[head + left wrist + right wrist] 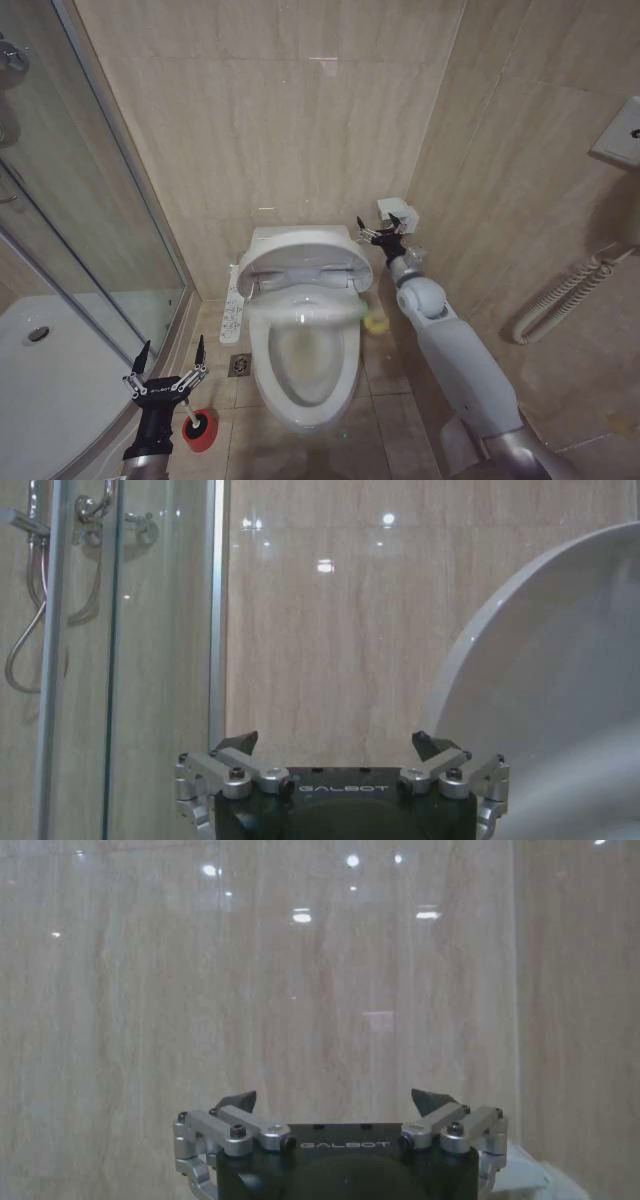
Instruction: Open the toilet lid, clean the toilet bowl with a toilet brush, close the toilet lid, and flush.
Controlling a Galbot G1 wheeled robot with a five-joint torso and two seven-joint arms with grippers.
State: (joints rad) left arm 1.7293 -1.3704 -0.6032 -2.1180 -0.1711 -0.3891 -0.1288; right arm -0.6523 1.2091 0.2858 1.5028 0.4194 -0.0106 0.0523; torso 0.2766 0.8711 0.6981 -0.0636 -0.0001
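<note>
Pincer on your right arm (379,232) sits spread and empty at the upper right edge of the toilet lid (300,252), which stands raised against the wall at frame centre — so opening looks done. Your left pincer (168,373) hangs spread at lower left, just above the toilet brush (199,428) in its red holder on the floor, not gripping it. Below the lid the toilet bowl (305,365) shows stains — scrubbing, closing and flushing remain.
</note>
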